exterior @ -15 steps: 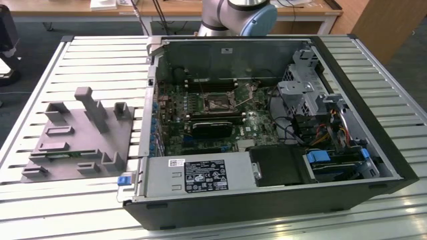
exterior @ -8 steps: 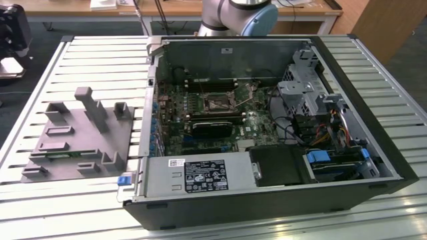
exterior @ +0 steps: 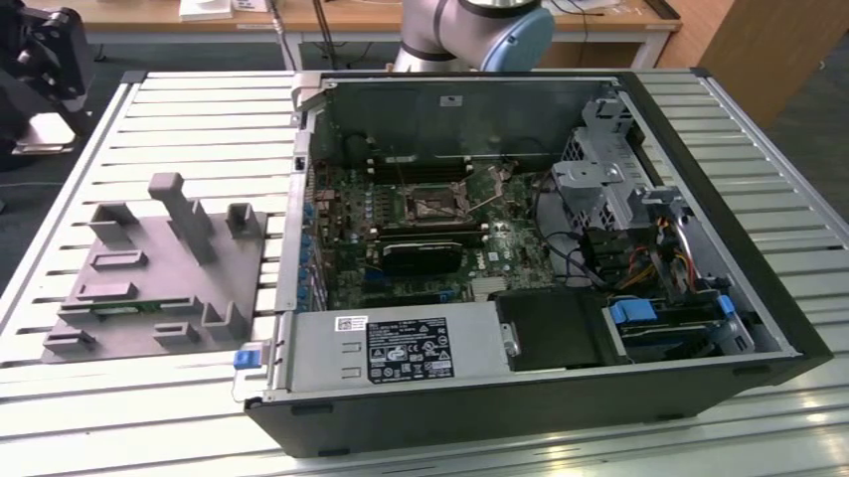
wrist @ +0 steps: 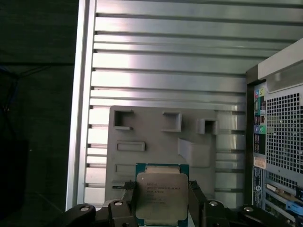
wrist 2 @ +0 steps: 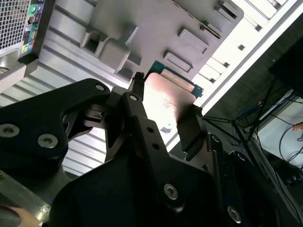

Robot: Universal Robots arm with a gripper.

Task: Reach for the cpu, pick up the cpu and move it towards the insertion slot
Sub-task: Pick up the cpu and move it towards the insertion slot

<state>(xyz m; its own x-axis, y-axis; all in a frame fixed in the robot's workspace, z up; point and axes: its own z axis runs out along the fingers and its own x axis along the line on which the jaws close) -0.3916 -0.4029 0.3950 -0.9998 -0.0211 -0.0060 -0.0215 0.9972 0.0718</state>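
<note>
Open computer case (exterior: 531, 412) on slatted table (exterior: 199, 129), insertion slot (exterior: 435, 206) (dark, metal-framed) inside, grey tray (exterior: 133, 248) alongside.

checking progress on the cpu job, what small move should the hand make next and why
Probably carry the cpu across toward the open case. The hand looks shut on it, holding it above the grey holder tray, while the insertion slot lies inside the case, apparently unfilled.

Robotics lab, opened computer case (exterior: 531, 417) on slatted metal table (exterior: 186, 129), wooden desk (exterior: 133, 15) behind
</note>
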